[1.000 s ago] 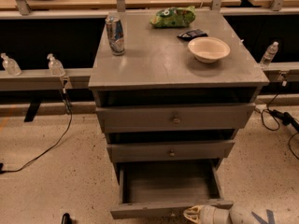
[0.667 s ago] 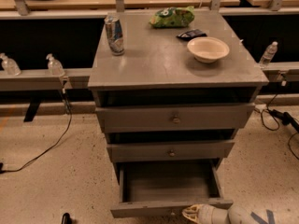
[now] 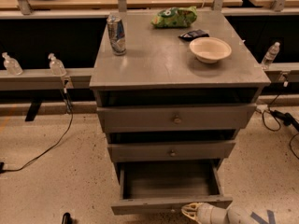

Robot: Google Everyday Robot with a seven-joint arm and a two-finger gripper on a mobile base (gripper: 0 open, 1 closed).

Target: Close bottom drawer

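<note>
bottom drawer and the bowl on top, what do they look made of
Bottom drawer: likely wood painted matte grey; flat box panels, dull even colour. Bowl: cream, smooth, faintly glossy; ceramic or plastic, can't tell. Gripper, at the drawer's front edge: pale, probably plastic.

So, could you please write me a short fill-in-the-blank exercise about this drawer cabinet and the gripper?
1. The bottom drawer stands ___, with nothing visible inside.
2. The gripper is at that drawer's ___ panel.
3. On the cabinet top, the white bowl is ___.
4. The can on the same top stands ___.
Missing words: open; front; empty; upright.
</note>
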